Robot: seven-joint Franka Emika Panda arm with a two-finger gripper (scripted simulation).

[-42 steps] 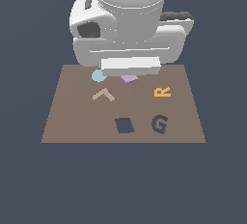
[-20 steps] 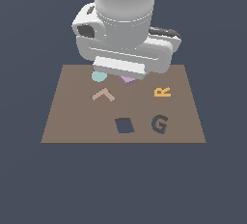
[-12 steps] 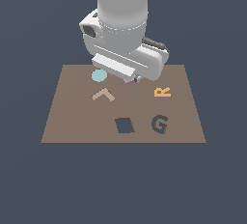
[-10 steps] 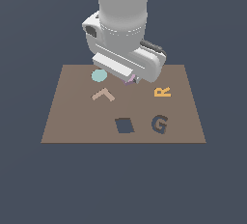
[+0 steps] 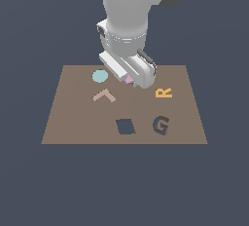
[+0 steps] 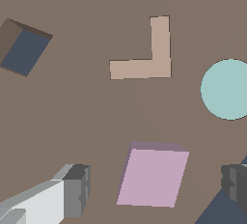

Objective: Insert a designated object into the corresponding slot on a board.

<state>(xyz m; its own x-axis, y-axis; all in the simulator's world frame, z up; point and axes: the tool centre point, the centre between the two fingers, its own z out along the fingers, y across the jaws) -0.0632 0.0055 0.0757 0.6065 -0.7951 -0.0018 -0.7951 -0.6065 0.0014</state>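
Note:
The lilac-pink square block [image 6: 153, 175] lies flat on the brown board [image 6: 96, 117]; in the exterior view only a sliver of the block [image 5: 128, 80] shows under the arm's hand. My gripper [image 6: 157, 189] is open, with one finger [image 6: 77, 190] on each side of the block and apart from it. In the exterior view the gripper [image 5: 128, 81] sits low over the board [image 5: 73, 122], its fingertips hidden by the hand. The dark tilted square slot [image 5: 125, 126] is toward the board's near edge; it also shows in the wrist view [image 6: 23, 47].
A teal disc [image 5: 100, 76] [image 6: 228, 89] and a tan L-shaped piece [image 5: 104, 95] [image 6: 147, 54] lie beside the block. An orange letter R [image 5: 164, 92] and a dark G-shaped cut-out [image 5: 161, 124] are on the exterior view's right.
The arm's hand has turned about its vertical axis and come lower over the block. The block, disc and L-piece have not moved.

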